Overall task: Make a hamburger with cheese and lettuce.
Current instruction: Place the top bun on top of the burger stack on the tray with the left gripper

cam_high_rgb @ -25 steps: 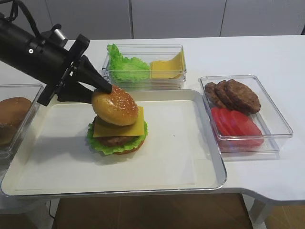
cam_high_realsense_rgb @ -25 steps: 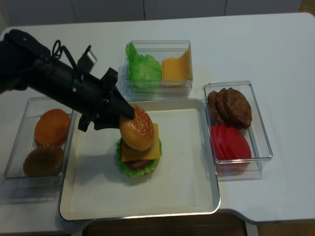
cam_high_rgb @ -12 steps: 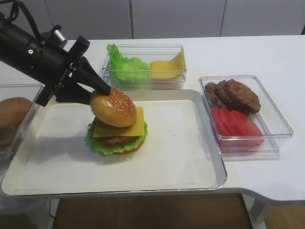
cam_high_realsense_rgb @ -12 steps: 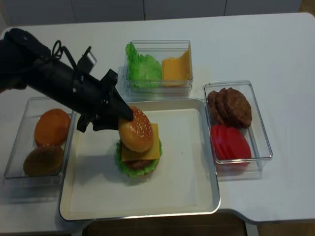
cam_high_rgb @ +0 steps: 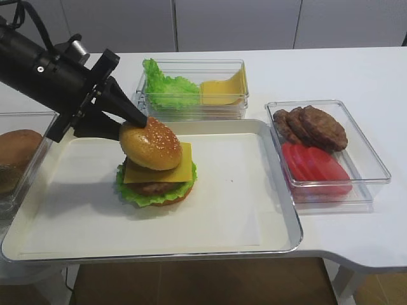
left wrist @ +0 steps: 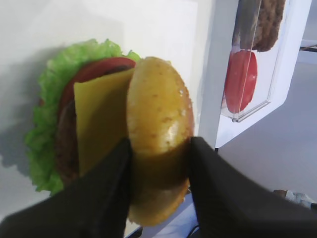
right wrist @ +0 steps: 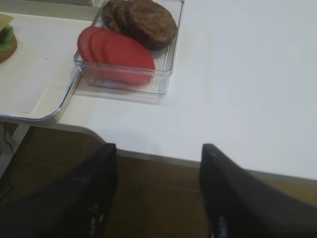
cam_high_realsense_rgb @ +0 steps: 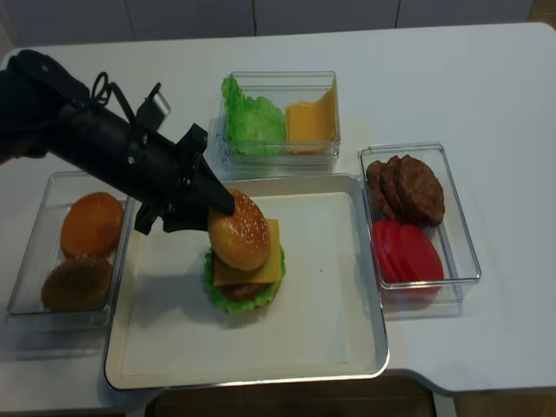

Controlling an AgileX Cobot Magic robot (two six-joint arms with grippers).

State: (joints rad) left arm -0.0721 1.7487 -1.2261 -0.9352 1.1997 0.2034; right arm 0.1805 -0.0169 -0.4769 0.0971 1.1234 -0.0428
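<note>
The hamburger stack stands on the tray (cam_high_rgb: 254, 190): frilly green lettuce (cam_high_rgb: 137, 194) (cam_high_realsense_rgb: 217, 295) (left wrist: 44, 124), a brown patty (cam_high_rgb: 152, 187) and the square yellow cheese (cam_high_rgb: 179, 166) (cam_high_realsense_rgb: 271, 256) (left wrist: 96, 119). A red slice (left wrist: 94, 72) shows under the cheese. My left gripper (cam_high_rgb: 132, 124) (cam_high_realsense_rgb: 219, 204) (left wrist: 158, 148) is shut on the sesame top bun (cam_high_rgb: 151, 143) (cam_high_realsense_rgb: 239, 230) (left wrist: 158, 114), held tilted against the top of the cheese. My right gripper (right wrist: 158, 148) hangs open and empty over the table's front edge.
Behind the tray is a clear bin (cam_high_rgb: 191, 108) with bunched lettuce and cheese slices. To the right, another bin (cam_high_rgb: 372, 162) holds patties and tomato slices. A bin (cam_high_realsense_rgb: 26, 261) on the left holds buns.
My left gripper and the bun in it have barely moved over the stack. The stack itself has not moved.
</note>
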